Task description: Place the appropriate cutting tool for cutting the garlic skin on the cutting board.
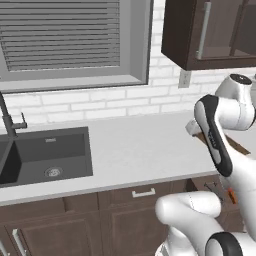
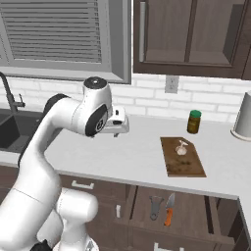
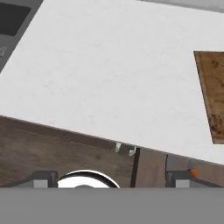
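One garlic (image 2: 182,148) lies on the cutting board (image 2: 182,162); the jaws hang empty above the worktop (image 2: 137,147), their spread unclear.

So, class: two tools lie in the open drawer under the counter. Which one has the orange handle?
The knife, the right-hand tool of the two in the open drawer. The peeler-like tool beside it is grey all over.
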You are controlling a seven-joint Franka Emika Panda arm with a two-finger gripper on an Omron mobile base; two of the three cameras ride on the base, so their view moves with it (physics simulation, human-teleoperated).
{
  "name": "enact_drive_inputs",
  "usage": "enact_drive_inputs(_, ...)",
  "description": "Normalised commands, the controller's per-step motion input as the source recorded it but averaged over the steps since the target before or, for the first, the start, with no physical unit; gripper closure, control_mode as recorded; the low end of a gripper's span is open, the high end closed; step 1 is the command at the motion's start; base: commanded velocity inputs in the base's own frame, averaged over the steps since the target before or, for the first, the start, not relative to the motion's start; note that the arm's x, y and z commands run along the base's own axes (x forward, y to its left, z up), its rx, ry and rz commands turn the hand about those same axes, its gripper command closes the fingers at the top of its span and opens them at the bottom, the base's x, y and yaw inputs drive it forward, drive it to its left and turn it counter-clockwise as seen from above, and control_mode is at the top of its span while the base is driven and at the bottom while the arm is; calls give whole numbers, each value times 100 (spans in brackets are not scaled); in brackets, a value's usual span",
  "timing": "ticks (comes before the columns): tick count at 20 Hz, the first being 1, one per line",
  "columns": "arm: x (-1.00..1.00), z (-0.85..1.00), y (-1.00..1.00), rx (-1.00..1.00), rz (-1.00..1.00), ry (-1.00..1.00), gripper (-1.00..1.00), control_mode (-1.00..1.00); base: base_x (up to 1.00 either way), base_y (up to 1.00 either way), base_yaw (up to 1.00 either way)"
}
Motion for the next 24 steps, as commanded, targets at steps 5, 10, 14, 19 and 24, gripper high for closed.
enact_drive_inputs(5, -66, -16, -46, -2, 10, -2, -100, -100, 0, 0, 0)
enact_drive_inputs(10, -89, -11, -69, 4, 0, 1, -100, -100, 0, 0, 0)
enact_drive_inputs(14, -63, -27, -81, 7, 0, 2, -100, -100, 0, 0, 0)
enact_drive_inputs(19, -30, -30, -100, 13, -2, 4, -100, -100, 0, 0, 0)
enact_drive_inputs(24, 2, -17, -84, 5, -2, 28, -100, -100, 0, 0, 0)
